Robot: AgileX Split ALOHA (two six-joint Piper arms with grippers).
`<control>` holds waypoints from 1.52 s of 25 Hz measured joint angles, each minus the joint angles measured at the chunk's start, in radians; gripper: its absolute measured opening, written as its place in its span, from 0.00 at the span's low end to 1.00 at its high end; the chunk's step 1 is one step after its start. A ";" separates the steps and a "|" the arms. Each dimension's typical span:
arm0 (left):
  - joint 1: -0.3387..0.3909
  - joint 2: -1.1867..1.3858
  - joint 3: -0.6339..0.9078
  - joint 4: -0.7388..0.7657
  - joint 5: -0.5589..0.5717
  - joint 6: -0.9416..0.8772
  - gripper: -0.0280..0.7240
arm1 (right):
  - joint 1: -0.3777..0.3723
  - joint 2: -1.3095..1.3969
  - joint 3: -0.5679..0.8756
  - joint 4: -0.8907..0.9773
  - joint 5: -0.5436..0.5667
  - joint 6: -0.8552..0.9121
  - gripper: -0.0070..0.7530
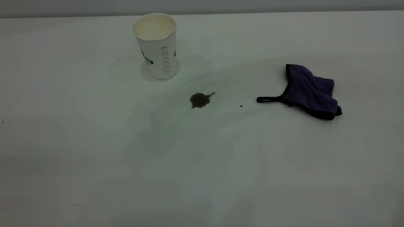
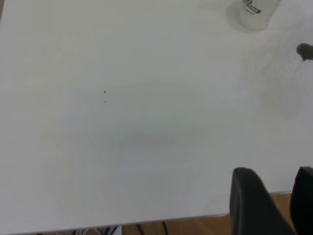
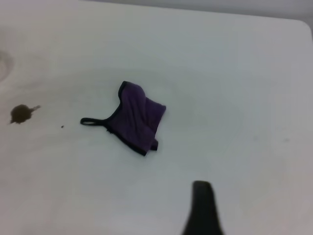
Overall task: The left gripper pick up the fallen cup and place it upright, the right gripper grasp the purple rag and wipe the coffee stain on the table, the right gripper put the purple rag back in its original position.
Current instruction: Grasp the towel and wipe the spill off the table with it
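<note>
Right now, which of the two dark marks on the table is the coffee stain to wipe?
The coffee stain is the larger brown blot in front of the upright cup. The tiny black speck sits apart, between the blot and the purple rag.

I am wearing plain black on both ends. My left gripper (image 2: 274, 175), a bulky black robot hand, is showing two short black fingers (image 2: 250, 196) in its wrist view. The broader one is looking like a thick matte slab with a softly rounded tip and a faint grey sheen running along its upper edge. The other is appearing only as a dark rounded strip, cut off by the frame's edge.

My right gripper (image 3: 202, 200), a slim black robot hand, is showing one dark piece in its own wrist view: narrow and blunt-rounded at the tip, widening slightly toward its base, matte and evenly black.
</note>
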 joint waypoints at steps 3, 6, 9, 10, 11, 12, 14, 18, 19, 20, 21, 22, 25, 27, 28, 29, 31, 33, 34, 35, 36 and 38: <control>0.000 0.000 0.000 0.000 0.000 0.000 0.39 | 0.000 0.235 -0.030 0.029 -0.113 -0.049 0.95; 0.000 0.000 0.000 0.000 0.000 0.000 0.39 | 0.000 0.467 -0.059 0.089 -0.185 -0.094 0.97; 0.000 0.000 0.000 0.000 0.000 0.000 0.39 | 0.000 0.695 -0.108 0.144 -0.233 -0.158 0.97; 0.000 0.000 0.000 0.000 0.000 0.000 0.39 | 0.000 0.773 -0.131 0.168 -0.249 -0.180 0.97; 0.000 0.000 0.000 0.000 0.000 0.000 0.39 | 0.000 0.838 -0.154 0.191 -0.260 -0.212 0.97; 0.000 0.000 0.000 0.000 0.000 0.000 0.39 | 0.000 0.916 -0.181 0.219 -0.271 -0.248 0.97; 0.000 0.000 0.000 0.000 0.000 0.000 0.39 | 0.000 1.071 -0.237 0.269 -0.283 -0.317 0.97; 0.000 0.000 0.000 0.000 0.000 0.000 0.39 | 0.020 1.322 -0.367 0.333 -0.318 -0.419 0.97; 0.000 0.000 0.000 0.000 0.000 0.000 0.39 | 0.028 1.380 -0.404 0.338 -0.321 -0.429 0.97; 0.000 0.000 0.000 0.000 0.000 0.000 0.39 | 0.040 1.432 -0.435 0.337 -0.324 -0.434 0.97; 0.000 0.000 0.000 0.000 0.000 0.000 0.39 | 0.052 1.480 -0.473 0.334 -0.326 -0.435 0.97; 0.000 0.000 0.000 0.000 0.000 0.000 0.39 | 0.064 1.517 -0.509 0.328 -0.326 -0.436 0.97; 0.000 0.000 0.000 0.000 0.000 0.000 0.39 | 0.090 1.625 -0.602 0.304 -0.325 -0.420 0.97; 0.000 0.000 0.000 0.000 0.000 0.000 0.39 | 0.099 1.683 -0.647 0.281 -0.319 -0.391 0.97; 0.000 0.000 0.000 0.000 0.000 0.000 0.39 | 0.101 1.704 -0.665 0.269 -0.316 -0.380 0.97; 0.000 0.000 0.000 0.000 0.000 0.000 0.39 | 0.102 1.718 -0.678 0.260 -0.316 -0.367 0.97; 0.000 0.000 0.000 0.000 0.000 0.000 0.39 | 0.103 1.741 -0.693 0.251 -0.315 -0.348 0.97; 0.000 0.000 0.000 0.000 0.000 0.000 0.39 | 0.108 1.758 -0.702 0.250 -0.320 -0.333 0.97; 0.000 0.000 0.000 0.000 0.000 0.000 0.39 | 0.111 1.768 -0.704 0.245 -0.324 -0.328 0.97; 0.000 0.000 0.000 0.000 0.000 0.000 0.39 | 0.114 1.779 -0.705 0.242 -0.332 -0.326 0.97; 0.000 0.000 0.000 0.000 0.000 0.000 0.39 | 0.119 1.789 -0.705 0.237 -0.337 -0.323 0.96; 0.000 0.000 0.000 0.000 0.000 0.000 0.39 | 0.122 1.811 -0.705 0.234 -0.351 -0.319 0.96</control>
